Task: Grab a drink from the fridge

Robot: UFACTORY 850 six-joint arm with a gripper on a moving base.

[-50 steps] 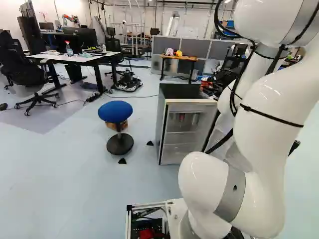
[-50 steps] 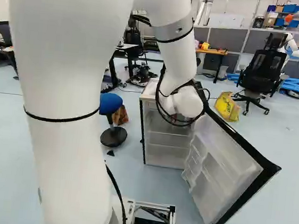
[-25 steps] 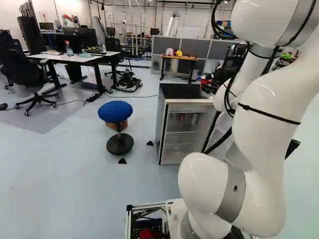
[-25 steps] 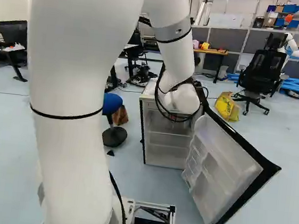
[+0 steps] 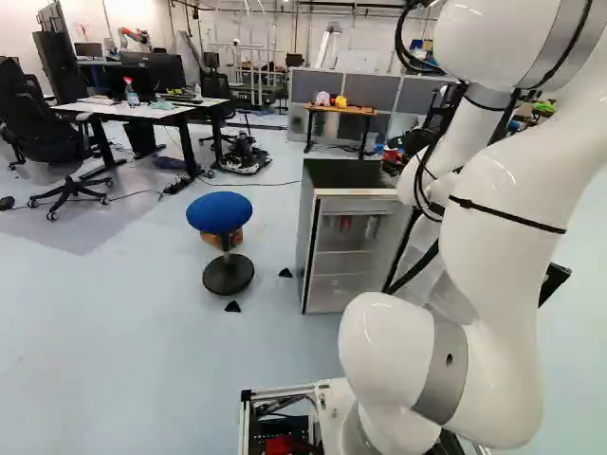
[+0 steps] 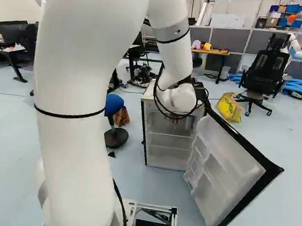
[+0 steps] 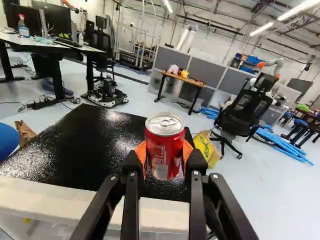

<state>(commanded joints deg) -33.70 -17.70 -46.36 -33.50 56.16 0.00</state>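
In the wrist view my gripper (image 7: 164,156) is shut on a red drink can (image 7: 165,142), an orange pad pressed against each side. The can stands upright between the fingers, just above or before the fridge's black top (image 7: 85,142); its exact height over it I cannot tell. The small fridge (image 5: 327,294) stands open, its door (image 6: 225,175) swung out to the right in the right base view. Inside, a reddish can (image 5: 345,224) and a paler one (image 5: 371,227) show on the upper shelf. In the right base view the arm hides the gripper's fingers.
A blue stool (image 5: 219,213) stands left of the fridge. Beyond are desks (image 5: 142,109), a small wooden table (image 7: 182,80), a black office chair (image 6: 265,65) and a yellow bag (image 6: 230,107). Another robot (image 6: 295,47) stands at the far right of the right base view.
The arm's wrist has shifted a little to the left in both base views, over the fridge's front part. The base, fridge and door have stayed put.
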